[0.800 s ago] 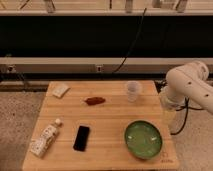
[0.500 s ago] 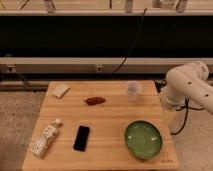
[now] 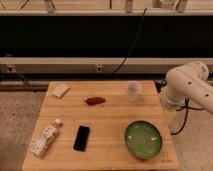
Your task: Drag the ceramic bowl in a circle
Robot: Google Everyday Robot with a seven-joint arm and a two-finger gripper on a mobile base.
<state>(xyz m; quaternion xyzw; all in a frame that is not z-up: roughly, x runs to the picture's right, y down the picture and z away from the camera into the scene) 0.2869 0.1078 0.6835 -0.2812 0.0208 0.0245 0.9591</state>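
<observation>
Hanging past the table [image 3: 107, 117] edge, gripper [image 3: 170, 119] flanks corner-set ceramic bowl [image 3: 143, 140].

Colours only:
- ceramic bowl [image 3: 143, 139]: green glaze, darker green rim, pale glare spots inside
- table [image 3: 112, 120]: light wood, plank grain
- arm [image 3: 187, 85]: white
- gripper [image 3: 170, 119]: pale, whitish, hanging just off the table's right edge, beside the bowl
- cup [image 3: 132, 91]: translucent, whitish
- phone [image 3: 82, 138]: flat black
- bottle [image 3: 45, 141]: white cap, pale label with darker print I can't read
- small oblong item [image 3: 94, 100]: reddish brown
- block [image 3: 60, 90] at the far left corner: off-white
- floor [image 3: 15, 120]: grey speckle
- cable [image 3: 131, 45]: black
</observation>
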